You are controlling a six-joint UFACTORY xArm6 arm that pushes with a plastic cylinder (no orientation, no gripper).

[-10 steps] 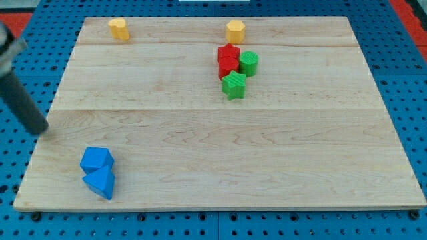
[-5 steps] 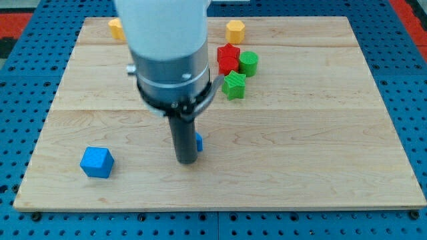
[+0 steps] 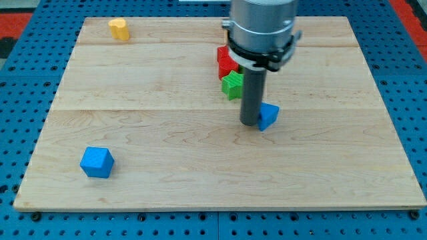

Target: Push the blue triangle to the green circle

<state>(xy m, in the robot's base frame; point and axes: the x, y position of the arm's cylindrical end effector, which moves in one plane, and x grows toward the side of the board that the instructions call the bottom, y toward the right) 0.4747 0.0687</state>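
Note:
The blue triangle point(image 3: 269, 115) lies near the board's middle, right of centre. My tip point(image 3: 250, 123) stands against its left side, touching it. The rod and arm body rise above and hide most of the green circle, of which only a sliver shows now. A green star-shaped block point(image 3: 232, 85) sits just up and left of the rod, partly covered. A red block point(image 3: 225, 61) lies above it, also partly hidden by the arm.
A blue cube point(image 3: 97, 162) sits at the lower left of the wooden board point(image 3: 133, 120). A yellow block point(image 3: 119, 28) stands at the top left. The other yellow block at the top is hidden behind the arm.
My tip has swept from the left edge across the board to the right and up, carrying the blue triangle away from the blue cube to below the green star.

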